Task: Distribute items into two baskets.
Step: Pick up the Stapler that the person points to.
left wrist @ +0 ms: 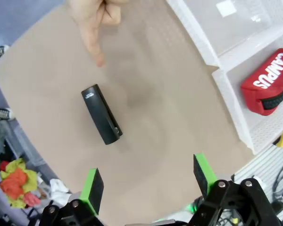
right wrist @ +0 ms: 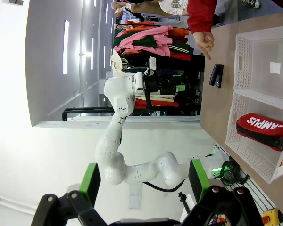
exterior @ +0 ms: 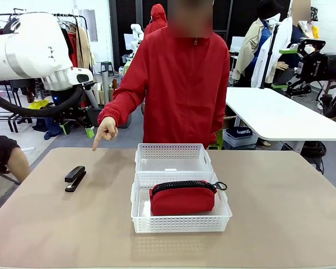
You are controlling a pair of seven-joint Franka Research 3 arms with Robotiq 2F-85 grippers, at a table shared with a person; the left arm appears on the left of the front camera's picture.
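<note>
A small black desk stapler (exterior: 75, 178) lies flat on the left part of a tan table (exterior: 280, 213). Its long axis runs near to far, with the far end tipped slightly right. Well apart from it, in the middle of the table, a shallow white plastic lattice basket, the near basket (exterior: 179, 224), holds a red fabric pouch (exterior: 182, 200) with a black zipper. A second such basket, the far basket (exterior: 173, 147), touches it and holds neither item. A person in a red jacket stands at the far side, and the person's hand (exterior: 106, 130) points a finger down at the table just beyond the stapler. The left gripper (left wrist: 148, 181) hangs above the table's left part, its green-padded fingers spread wide with nothing between them. In its wrist view the stapler lies ahead of the fingers and toward the left pad, off the centre of the gap. The stapler's length is slanted, so the fingers' closing line would cross its narrow width at an angle. The right gripper (right wrist: 144, 181) is also spread and empty, held well away from the table. The left arm is much the nearer, so the pick looks to be its job. It would need to centre over the stapler, turn the wrist a little, then descend. The far basket seems the likely place for it.
</note>
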